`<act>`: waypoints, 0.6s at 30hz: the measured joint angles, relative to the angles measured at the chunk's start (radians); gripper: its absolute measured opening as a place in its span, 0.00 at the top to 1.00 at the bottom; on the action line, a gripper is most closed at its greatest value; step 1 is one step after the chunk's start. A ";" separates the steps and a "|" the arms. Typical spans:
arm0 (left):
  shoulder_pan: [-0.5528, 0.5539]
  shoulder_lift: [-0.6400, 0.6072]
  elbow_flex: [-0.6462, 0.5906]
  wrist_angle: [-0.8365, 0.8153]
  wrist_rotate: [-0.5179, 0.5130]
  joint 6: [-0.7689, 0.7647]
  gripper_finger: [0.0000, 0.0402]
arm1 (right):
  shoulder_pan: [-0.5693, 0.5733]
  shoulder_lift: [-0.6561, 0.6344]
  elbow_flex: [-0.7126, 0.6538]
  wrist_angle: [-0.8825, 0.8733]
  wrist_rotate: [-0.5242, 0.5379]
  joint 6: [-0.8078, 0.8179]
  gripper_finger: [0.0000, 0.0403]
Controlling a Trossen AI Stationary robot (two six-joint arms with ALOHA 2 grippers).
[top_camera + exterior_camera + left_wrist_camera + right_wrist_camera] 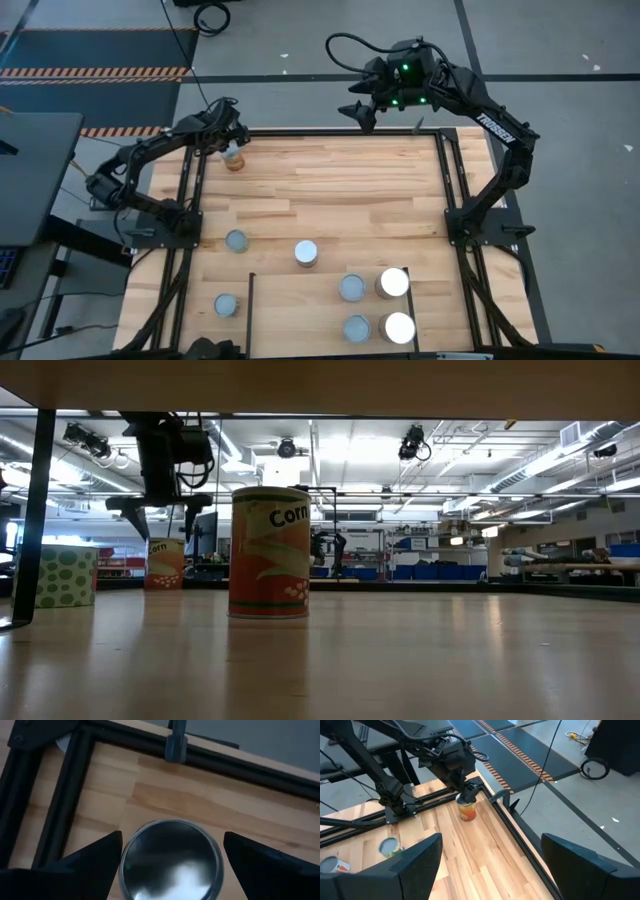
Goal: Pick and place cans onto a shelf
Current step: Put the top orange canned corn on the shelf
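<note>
While seven tins wait at the near end of the worktop [340, 190], the robot's left hand [232, 143] hangs spread wide directly over an orange-sided can [234, 159] standing alone at the far left corner. From the left wrist view, the can's silver lid [172, 857] sits squarely between the two dark fingers [95, 857], with clear wood showing on either side, so nothing is gripped yet. Done well, the step in hand looks like a straight descent: keep the lid centred, lower until the fingers flank the can's wall below the rim, then squeeze evenly so the tin does not tip or skate toward the black frame rail [60, 805] just beside it. The right hand [385, 108], also released and holding nothing, hovers beyond the far edge of the worktop, well apart from every can. The shelf [330, 320], a pale board edged by thin black rails, lies at the near side, already carrying four cans [375, 305]; others stand loose nearby, among them a corn tin [269, 552] seen from the low view. The lift will probably have to cross most of the worktop to reach the shelf.
</note>
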 joint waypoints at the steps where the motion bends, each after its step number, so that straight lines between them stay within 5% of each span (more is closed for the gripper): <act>1: -0.005 0.000 0.000 -0.008 0.000 0.006 0.12 | 0.000 0.000 0.000 0.000 0.000 0.000 0.14; 18: -0.075 0.000 0.000 -0.063 -0.048 0.053 0.14 | 0.000 0.000 0.000 -0.071 0.001 0.010 0.14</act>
